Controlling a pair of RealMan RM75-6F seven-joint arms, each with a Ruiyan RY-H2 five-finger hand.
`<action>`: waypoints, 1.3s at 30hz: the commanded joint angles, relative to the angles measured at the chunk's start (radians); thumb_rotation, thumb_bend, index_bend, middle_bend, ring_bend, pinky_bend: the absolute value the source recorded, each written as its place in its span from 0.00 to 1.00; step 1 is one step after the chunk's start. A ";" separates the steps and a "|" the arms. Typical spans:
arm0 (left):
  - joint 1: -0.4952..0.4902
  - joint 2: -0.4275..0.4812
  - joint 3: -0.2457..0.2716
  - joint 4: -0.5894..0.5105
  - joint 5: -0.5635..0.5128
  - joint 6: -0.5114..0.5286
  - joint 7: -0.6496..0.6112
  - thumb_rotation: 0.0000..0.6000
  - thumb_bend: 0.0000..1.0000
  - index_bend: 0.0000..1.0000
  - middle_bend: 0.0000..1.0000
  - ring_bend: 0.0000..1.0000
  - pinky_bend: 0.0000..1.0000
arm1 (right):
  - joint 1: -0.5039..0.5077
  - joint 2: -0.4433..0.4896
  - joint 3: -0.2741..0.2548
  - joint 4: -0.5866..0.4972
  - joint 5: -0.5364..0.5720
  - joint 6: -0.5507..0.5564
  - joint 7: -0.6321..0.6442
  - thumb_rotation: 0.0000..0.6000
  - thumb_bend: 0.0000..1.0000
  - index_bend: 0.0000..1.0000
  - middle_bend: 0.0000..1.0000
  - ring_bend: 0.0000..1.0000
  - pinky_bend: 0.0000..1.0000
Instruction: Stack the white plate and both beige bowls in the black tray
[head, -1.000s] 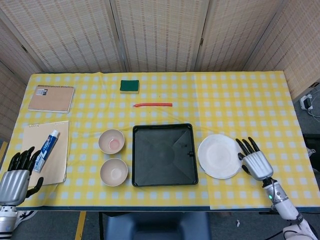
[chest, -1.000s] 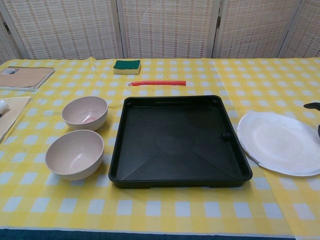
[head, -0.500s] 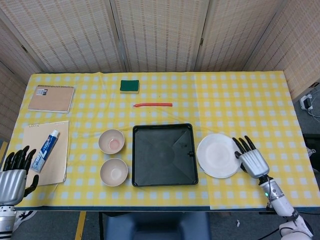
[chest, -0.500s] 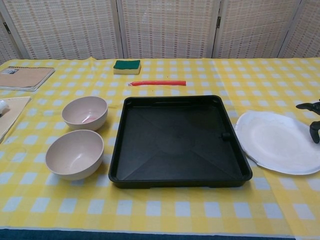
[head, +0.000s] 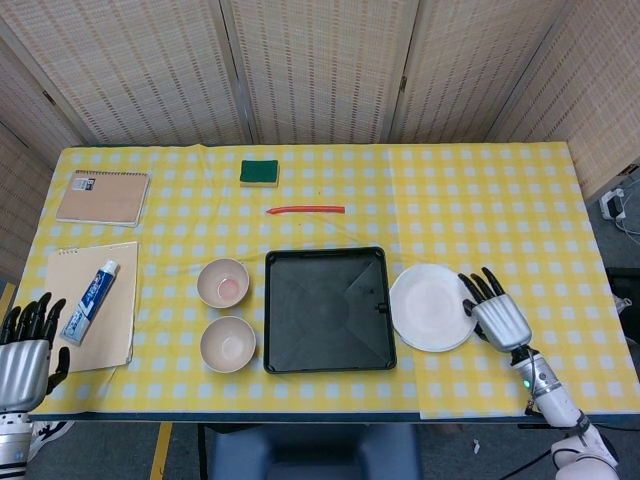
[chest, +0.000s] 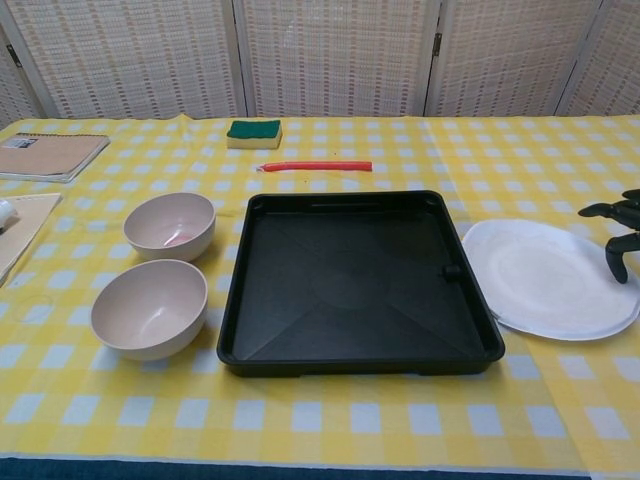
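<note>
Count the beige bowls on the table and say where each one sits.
2. One beige bowl sits left of the black tray, toward the back; the other bowl sits just in front of it. None looks hidden.

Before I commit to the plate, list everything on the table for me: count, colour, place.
black square plastic tray: one, table centre, empty
round white plate: one, just right of tray
beige bowls: two, left of tray, far, near
green sponge: one, far side
thin red stick: one, behind tray
tan spiral notebook: one, far left
beige pad: one, left edge
blue-and-white toothpaste tube: one, on pad
left hand: near left corner, holds nothing
right hand: fingers at plate's right rim
</note>
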 joint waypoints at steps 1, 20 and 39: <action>0.003 -0.003 -0.001 -0.001 0.002 0.009 0.004 1.00 0.60 0.00 0.00 0.00 0.00 | 0.003 -0.001 -0.001 0.000 -0.001 0.004 0.004 1.00 0.44 0.61 0.14 0.12 0.00; 0.013 0.000 -0.001 -0.004 0.013 0.026 -0.003 1.00 0.59 0.00 0.00 0.00 0.00 | 0.005 0.007 0.055 -0.008 0.035 0.370 0.108 1.00 0.45 0.73 0.27 0.22 0.00; 0.014 -0.003 -0.010 -0.015 0.004 0.024 -0.035 1.00 0.56 0.00 0.00 0.00 0.00 | 0.084 -0.007 0.068 -0.013 0.021 0.649 0.126 1.00 0.45 0.73 0.28 0.23 0.01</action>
